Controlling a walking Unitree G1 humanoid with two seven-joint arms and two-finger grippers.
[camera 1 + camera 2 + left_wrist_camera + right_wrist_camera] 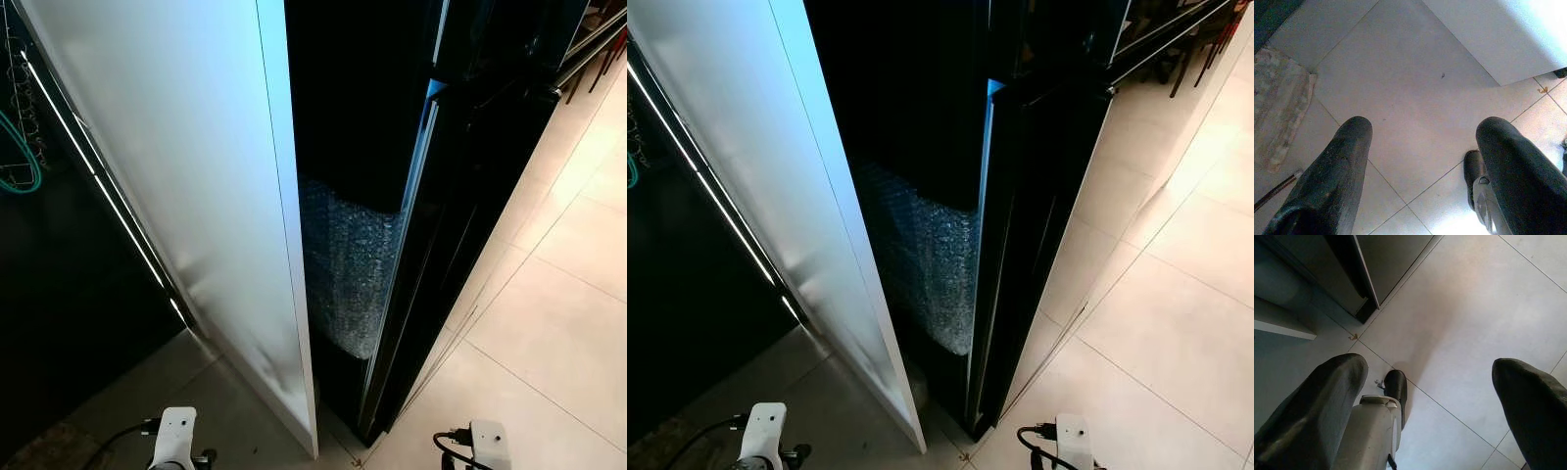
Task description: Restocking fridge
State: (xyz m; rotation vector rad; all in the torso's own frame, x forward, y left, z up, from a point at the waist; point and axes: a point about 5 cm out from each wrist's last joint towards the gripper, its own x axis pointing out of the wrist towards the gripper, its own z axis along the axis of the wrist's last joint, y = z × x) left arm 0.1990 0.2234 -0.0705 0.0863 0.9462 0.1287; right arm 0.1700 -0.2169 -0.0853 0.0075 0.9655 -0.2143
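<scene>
The fridge (470,196) fills the frame's centre, its white door (196,196) swung ajar across the left, leaving a dark gap, perhaps for loading. My left gripper (1420,147) and right gripper (1425,382) hang spread and empty over the floor tiles (568,323).

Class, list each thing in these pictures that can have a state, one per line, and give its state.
White fridge door: swung open, edge toward the camera.
Black fridge door: ajar.
Bubble wrap: hanging inside the dark opening.
Left pincer: open, empty, above the floor.
Right pincer: open, empty, above the floor.
</scene>
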